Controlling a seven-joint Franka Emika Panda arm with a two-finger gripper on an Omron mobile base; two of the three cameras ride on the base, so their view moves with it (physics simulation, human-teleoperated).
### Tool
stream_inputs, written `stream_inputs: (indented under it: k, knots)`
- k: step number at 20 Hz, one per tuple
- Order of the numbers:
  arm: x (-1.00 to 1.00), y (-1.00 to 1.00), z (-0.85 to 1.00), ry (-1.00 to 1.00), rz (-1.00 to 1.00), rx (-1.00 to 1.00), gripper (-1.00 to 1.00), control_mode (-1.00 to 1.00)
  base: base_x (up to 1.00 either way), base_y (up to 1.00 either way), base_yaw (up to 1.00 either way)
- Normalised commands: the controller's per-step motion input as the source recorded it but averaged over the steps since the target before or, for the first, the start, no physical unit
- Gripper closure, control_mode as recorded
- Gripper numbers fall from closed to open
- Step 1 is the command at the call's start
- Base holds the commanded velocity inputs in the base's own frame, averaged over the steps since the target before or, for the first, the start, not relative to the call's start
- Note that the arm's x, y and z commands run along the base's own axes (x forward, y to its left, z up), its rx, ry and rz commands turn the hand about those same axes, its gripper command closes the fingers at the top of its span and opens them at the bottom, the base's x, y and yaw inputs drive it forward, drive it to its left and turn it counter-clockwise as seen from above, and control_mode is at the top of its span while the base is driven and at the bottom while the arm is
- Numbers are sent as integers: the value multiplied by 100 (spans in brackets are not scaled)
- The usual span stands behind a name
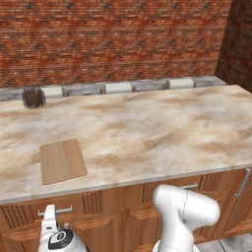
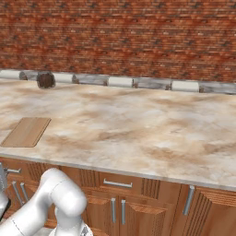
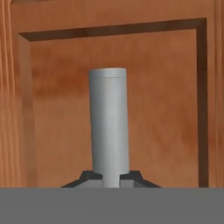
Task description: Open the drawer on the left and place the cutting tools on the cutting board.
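Brown wood fills my hand view; my gripper (image 3: pixel 111 178) pinches the drawer's silver handle (image 3: pixel 108 127) — pulling off-axis could slip it free.

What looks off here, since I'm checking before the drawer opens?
Nothing stands out. The cutting board lies flat on the counter, the drawer is shut, and the pincer straddles a silver handle.

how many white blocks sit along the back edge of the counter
3 in the left base view: one at left beside the dark cup, one in the middle, one at right. More may lie outside the frame.
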Motion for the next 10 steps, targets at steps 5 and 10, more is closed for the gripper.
stream_inputs:
  k: [5,10]
  knots:
    - [-100,0,0,-2,4,2,100,-100,0,0,0]
    - [-100,0,0,-6,1,5,100,-100,0,0,0]
